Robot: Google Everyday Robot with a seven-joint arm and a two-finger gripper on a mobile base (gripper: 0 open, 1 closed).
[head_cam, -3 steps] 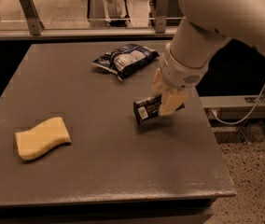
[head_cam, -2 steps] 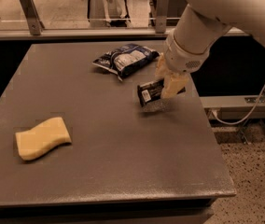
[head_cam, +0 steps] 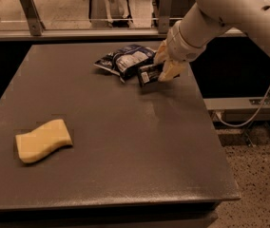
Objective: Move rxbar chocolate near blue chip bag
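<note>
The rxbar chocolate point(head_cam: 149, 74) is a small black wrapper with a white barcode patch. My gripper point(head_cam: 166, 63) is shut on it, with one cream fingertip point(head_cam: 172, 71) at its right end, and holds it low over the table's far right. The blue chip bag point(head_cam: 124, 61) is wrinkly dark blue with a white-grey patch. It lies on the table just left of the bar, nearly touching it. My white arm comes in from the upper right.
A yellow wavy sponge point(head_cam: 43, 140) lies at the front left of the dark grey table point(head_cam: 125, 165). The table's right edge is close to my gripper. A railing with metal posts point(head_cam: 29, 6) runs behind the table.
My gripper has carried the rxbar chocolate away from the table's middle right toward the far side, ending right next to the blue chip bag.
</note>
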